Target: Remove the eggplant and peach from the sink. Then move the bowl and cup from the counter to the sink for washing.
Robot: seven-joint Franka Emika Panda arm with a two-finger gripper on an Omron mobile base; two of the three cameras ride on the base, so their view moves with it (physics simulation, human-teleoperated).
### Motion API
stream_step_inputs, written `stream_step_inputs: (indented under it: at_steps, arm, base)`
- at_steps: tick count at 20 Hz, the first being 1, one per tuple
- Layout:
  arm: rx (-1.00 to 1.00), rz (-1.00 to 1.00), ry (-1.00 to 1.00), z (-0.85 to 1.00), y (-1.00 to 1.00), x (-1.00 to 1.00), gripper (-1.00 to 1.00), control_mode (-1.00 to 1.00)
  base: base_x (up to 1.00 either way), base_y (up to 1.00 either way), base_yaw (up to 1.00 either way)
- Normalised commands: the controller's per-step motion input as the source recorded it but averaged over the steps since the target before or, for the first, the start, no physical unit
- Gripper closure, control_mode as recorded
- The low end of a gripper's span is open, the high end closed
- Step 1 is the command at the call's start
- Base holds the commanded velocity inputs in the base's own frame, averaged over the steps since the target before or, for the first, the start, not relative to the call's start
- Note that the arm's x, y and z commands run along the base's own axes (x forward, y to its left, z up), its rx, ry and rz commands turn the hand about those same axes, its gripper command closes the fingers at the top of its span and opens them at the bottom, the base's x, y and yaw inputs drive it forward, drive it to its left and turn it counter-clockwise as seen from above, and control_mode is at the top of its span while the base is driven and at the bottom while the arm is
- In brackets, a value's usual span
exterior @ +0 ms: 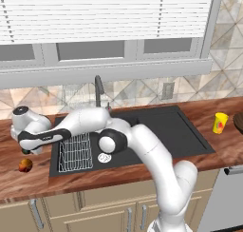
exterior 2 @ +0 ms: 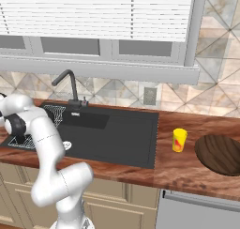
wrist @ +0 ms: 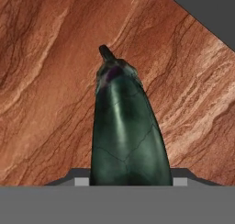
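My two base views look forward and down from behind the arm, left and right, sharing the sink [exterior: 156, 126] and worktop [exterior 2: 187, 162]. Hand view looks close down onto worktop.

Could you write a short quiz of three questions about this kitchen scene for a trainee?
1. True or false: the peach lies in the sink.
2. What does the gripper hold over the counter? A) cup B) eggplant C) bowl
3. What stands between the sink and the bowl?

Key:
1. False; it lies on the counter, left of the sink.
2. B, the eggplant.
3. The yellow cup.
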Motion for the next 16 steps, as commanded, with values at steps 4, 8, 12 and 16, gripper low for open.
stream_step_inputs:
  at_steps: [4,8,12,16]
  arm:
    - [0.0,-0.05,0.02,-0.11,0.07,0.12,1.0,-1.0]
    - [0.0,-0.05,0.02,-0.13,0.08,0.11,1.0,-1.0]
    - [0.0,-0.05,0.0,-0.15,0.07,0.02,1.0,-1.0]
    - [0.0,-0.04,0.0,-0.15,0.04,0.0,-1.0,-1.0]
  base:
    - [0.0,0.0,0.0]
    - [0.0,0.0,0.0]
    - [0.0,0.0,0.0]
    - [0.0,0.0,0.0]
